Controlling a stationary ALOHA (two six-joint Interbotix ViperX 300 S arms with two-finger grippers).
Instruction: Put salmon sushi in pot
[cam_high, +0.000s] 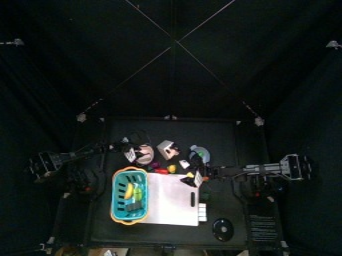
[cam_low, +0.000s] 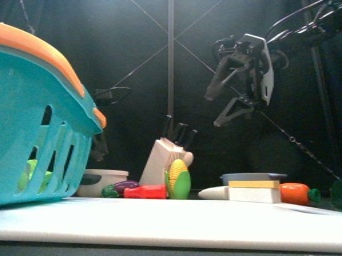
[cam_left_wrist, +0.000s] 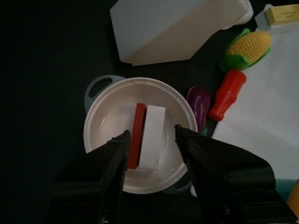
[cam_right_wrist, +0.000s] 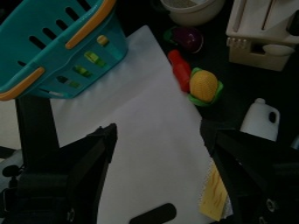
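The salmon sushi (cam_left_wrist: 149, 136), an orange-red slab on white rice, is inside the white pot (cam_left_wrist: 111, 114); whether it rests on the bottom I cannot tell. My left gripper (cam_left_wrist: 151, 133) is open directly over the pot, one jaw on each side of the sushi with a small gap. In the top view the pot (cam_high: 135, 153) is at the table's back left. My right gripper (cam_right_wrist: 146, 131) is open and empty above the white cutting board (cam_right_wrist: 140, 114), and hangs high in the front view (cam_low: 238, 92).
A teal basket (cam_high: 130, 195) stands on the board's left side (cam_low: 40, 120). By the pot lie a corn cob (cam_left_wrist: 247, 48), a red toy bottle (cam_left_wrist: 228, 92) and a white knife block (cam_left_wrist: 176, 31). A white bottle (cam_right_wrist: 261, 118) lies near the board.
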